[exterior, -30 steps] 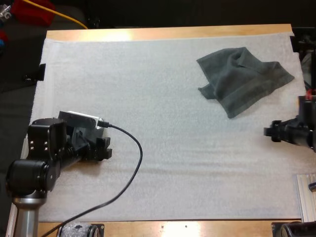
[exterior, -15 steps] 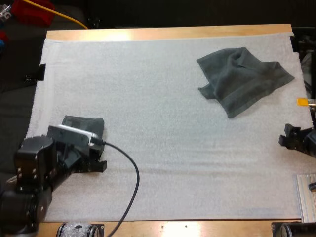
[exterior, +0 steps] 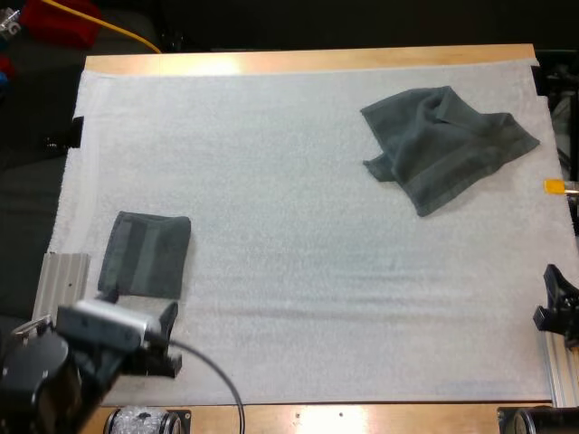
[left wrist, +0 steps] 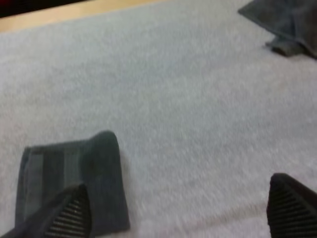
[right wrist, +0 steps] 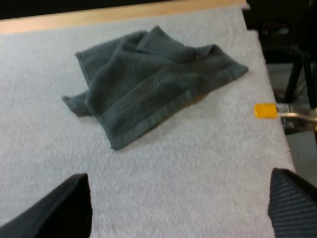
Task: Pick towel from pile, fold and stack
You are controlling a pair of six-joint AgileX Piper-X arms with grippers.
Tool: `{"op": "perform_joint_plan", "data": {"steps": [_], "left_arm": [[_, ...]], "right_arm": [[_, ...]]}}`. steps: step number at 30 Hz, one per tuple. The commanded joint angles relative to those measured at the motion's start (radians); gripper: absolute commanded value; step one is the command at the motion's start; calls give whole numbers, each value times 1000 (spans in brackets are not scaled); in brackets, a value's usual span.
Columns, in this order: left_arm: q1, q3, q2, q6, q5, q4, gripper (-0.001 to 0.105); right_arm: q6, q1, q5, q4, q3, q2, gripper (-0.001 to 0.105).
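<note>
- Hands: two, both released.
- The left hand (exterior: 170, 342) has its fingers (left wrist: 69, 215) spread wide with nothing between them. It is raised high over the near left part of the mat (exterior: 289, 208), just on the near side of the folded towel (exterior: 145, 255) and not touching it.
- The right hand (exterior: 556, 303) has its fingers (right wrist: 294, 208) apart with only bare mat between them. It is at the mat's right edge, well apart from both towels.
- Towels: two, dark grey-green.
- One is the folded towel, a flat, neat rectangle lying on the mat near its left edge. From the left wrist, one finger overlaps its near edge in line of sight.
- One is the crumpled towel (exterior: 448, 145), loose and rumpled with a corner turned over, on the far right part of the mat. It faces the right hand across open mat.
- Stack: the folded towel lies alone, with nothing on top of it.
- Mat: one, white, covering most of the wooden counter (exterior: 308, 60), which shows as a strip along the far side.
</note>
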Motion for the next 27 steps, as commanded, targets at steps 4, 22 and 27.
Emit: {"op": "perform_joint_plan", "data": {"steps": [4,22,27], "left_arm": [[-5,-7,-87,-2,4,37,70],[0,-6,-493,5,11,253,70],[0,27,-493,30,11,195,70]], "right_arm": [[18,0,-5,28,-4,-70,71],[18,0,0,168,99,-409,71],[18,0,0,100,150,-409,71]]}}
